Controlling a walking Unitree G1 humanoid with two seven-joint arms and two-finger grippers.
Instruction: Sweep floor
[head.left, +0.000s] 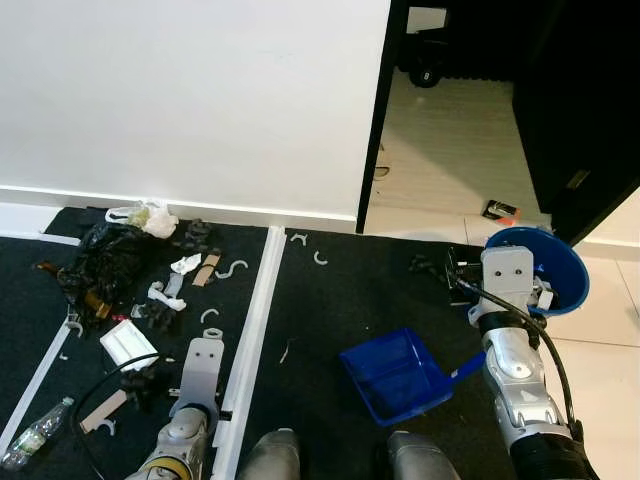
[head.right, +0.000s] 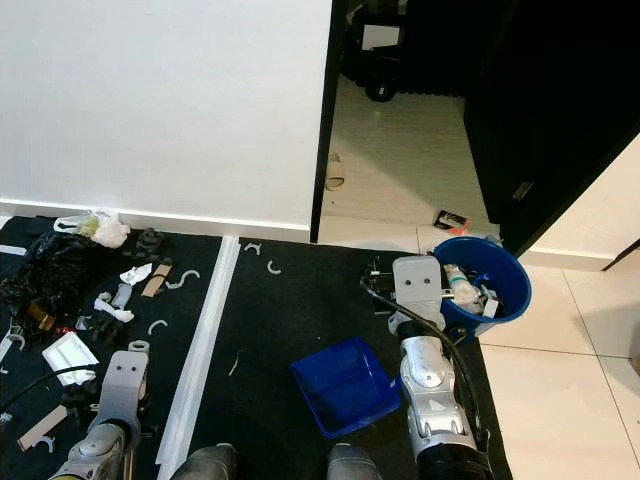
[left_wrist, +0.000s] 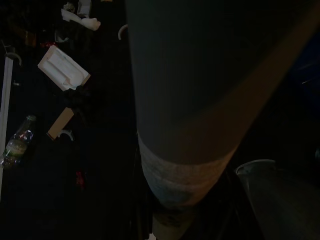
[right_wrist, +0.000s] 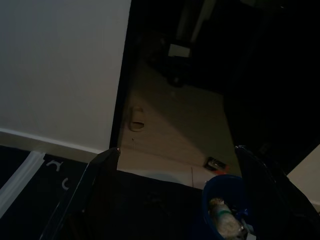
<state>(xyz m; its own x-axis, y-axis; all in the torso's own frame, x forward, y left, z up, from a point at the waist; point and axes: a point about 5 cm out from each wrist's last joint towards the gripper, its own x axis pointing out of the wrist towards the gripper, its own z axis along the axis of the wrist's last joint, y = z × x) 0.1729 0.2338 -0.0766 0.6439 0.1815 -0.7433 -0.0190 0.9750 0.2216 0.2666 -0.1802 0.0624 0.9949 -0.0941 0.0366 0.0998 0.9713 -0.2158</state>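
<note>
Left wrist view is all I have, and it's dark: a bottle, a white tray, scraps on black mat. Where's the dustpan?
Observer: The blue dustpan lies on the mat just ahead of the robot's feet, toward its right side, with nothing holding it.
Operator: Any bin nearby?
Observer: Yes, a blue bucket stands at the mat's right edge with rubbish already in it. The right gripper is open and points just beside it.
Operator: Where's the bulk of the litter?
Observer: On the robot's left, beyond the white strip, around a black bag near the wall.
</note>
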